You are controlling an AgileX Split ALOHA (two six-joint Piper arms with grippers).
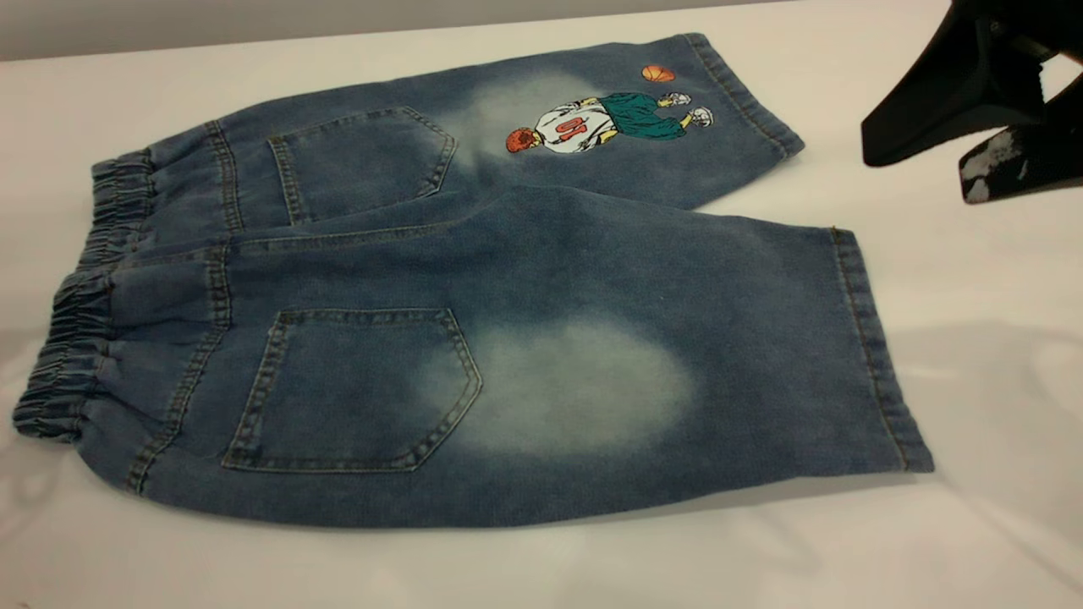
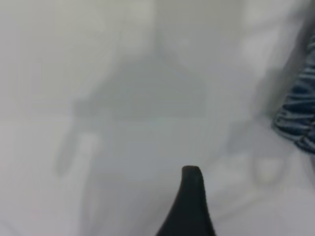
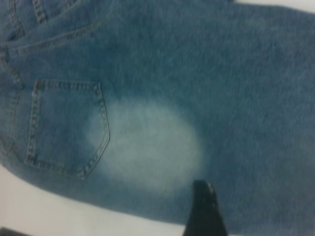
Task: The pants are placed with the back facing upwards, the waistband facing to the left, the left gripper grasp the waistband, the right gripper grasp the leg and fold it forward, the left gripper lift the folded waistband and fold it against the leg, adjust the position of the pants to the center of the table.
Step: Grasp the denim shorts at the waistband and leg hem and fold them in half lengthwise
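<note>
The blue denim pants [image 1: 508, 245] lie flat on the white table [image 1: 981, 524], back up, with both patch pockets showing. The ruched waistband [image 1: 76, 313] is at the left, the hems at the right. The plain leg [image 1: 584, 385] with the pale oval is nearest; the printed leg [image 1: 592, 123] lies behind it. My right gripper [image 1: 920, 176] hovers open above the table, right of the printed leg's hem, holding nothing. In the right wrist view one finger [image 3: 202, 206] shows just below and right of the faded oval [image 3: 147, 142]. Of my left gripper only one black finger [image 2: 190, 201] shows, over bare table beside the waistband [image 2: 298, 113].
Bare tabletop surrounds the pants on all sides. The table's far edge [image 1: 254, 38] runs along the back, with a grey wall behind it.
</note>
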